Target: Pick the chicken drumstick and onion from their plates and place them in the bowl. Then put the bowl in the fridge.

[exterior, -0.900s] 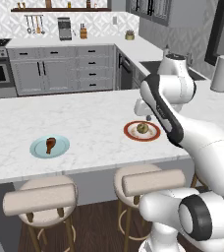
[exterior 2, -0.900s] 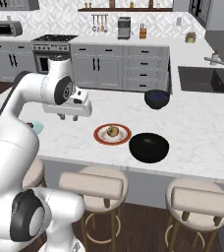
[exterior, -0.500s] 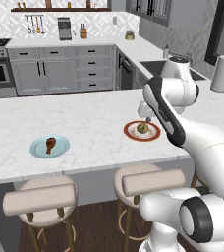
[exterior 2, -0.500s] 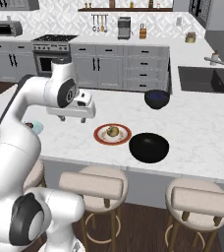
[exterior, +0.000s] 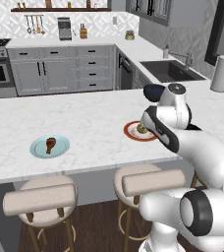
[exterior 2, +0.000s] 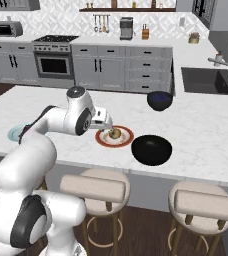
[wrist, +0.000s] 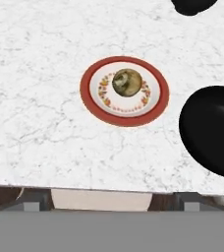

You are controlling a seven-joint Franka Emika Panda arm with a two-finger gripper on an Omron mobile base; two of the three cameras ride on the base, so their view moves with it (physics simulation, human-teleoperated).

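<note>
- Step in hand, as I judged it: the approach to the first pick. Nothing sat in the bowl yet; both foods lay on their plates.
- Onion [wrist: 127,82] sat on the white centre of the red-rimmed plate [wrist: 92,106], a bit off the middle, toward the far side in the hand view.
- Gripper [exterior 2: 106,121] hung above the counter [wrist: 40,54], over the left part of that plate in the right base view, not touching the onion.
- Fingertips didn't show clearly, so I couldn't tell if the jaws were apart or closed.
- Dark bowl [exterior 2: 151,149] stood just right of the red-rimmed plate, near the counter's front edge; probably the target. A 2nd dark bowl [exterior 2: 160,100] stood farther back, toward the sink [exterior 2: 206,80].
- Chicken drumstick [exterior: 50,144] lay on the light blue plate [exterior: 38,147], well apart, at the left end of the counter.
- Next move, in my judgement: centre the hand over the onion, come straight down w/ jaws wide, close across its middle. It's round, so an off-centre squeeze could let it roll off.
</note>
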